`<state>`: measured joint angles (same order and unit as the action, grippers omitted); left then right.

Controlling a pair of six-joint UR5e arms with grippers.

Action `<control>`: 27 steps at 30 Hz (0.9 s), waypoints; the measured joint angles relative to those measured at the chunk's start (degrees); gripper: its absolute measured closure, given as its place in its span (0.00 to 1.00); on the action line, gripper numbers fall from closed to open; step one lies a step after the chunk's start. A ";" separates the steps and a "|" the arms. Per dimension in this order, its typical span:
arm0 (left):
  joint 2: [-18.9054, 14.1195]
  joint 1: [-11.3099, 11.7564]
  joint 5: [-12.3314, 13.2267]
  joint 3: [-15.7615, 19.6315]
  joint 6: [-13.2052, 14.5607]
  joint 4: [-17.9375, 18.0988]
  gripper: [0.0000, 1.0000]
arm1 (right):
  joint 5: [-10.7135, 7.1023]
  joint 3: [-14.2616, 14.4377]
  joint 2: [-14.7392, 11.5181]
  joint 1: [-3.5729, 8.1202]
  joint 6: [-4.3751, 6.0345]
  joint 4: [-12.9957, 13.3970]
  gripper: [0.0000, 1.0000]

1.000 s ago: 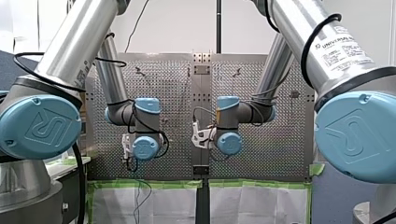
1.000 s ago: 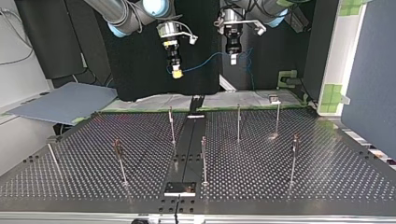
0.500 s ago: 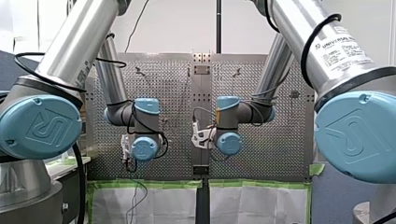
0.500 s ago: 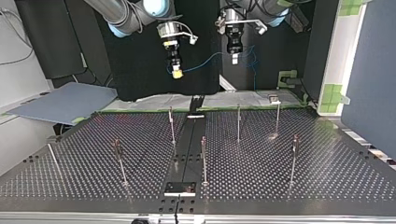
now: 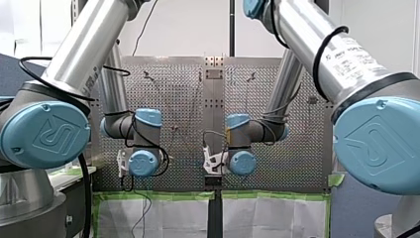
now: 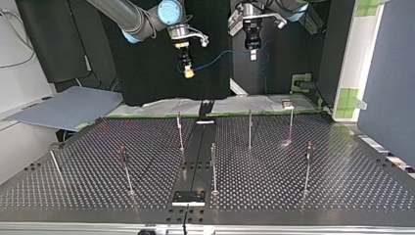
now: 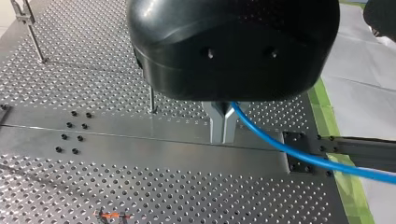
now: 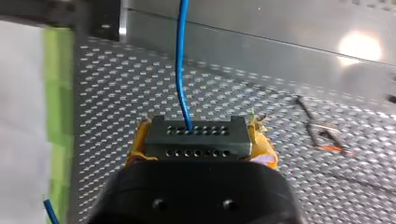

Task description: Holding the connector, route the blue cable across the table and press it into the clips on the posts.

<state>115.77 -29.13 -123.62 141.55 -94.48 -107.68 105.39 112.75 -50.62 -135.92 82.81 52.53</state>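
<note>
In the right wrist view a dark grey connector [image 8: 195,138] with rows of holes sits between yellow pads [image 8: 264,144], and my right gripper [image 8: 195,144] is shut on it. The blue cable [image 8: 181,65] leaves the connector over the perforated table. In the top view the cable [image 6: 215,58] spans the air from my right gripper [image 6: 188,73] to my left gripper [image 6: 252,54], both high above the table's far edge. My left gripper [image 7: 223,137] has its metal fingers shut on the cable [image 7: 303,156]. No clip holds the cable.
Several thin posts stand on the perforated table [image 6: 293,196], among them ones at the middle [image 6: 213,164], the view's left [image 6: 126,169] and its right [image 6: 308,166]. A smooth strip [image 6: 195,156] runs down the centre. Green tape [image 7: 343,186] and white sheeting lie along the arms' edge.
Both grippers have come down, carrying the cable lower. In the top view my left gripper has drifted to the right; in the front view both wrists have moved down and left.
</note>
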 joint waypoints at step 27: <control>-7.81 4.51 -1.79 -3.14 -3.47 -7.84 1.00 | -4.52 -7.53 -6.95 -4.61 3.27 -13.55 1.00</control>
<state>107.95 -24.61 -125.40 138.41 -97.95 -115.51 100.87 105.22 -57.57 -140.53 86.08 38.98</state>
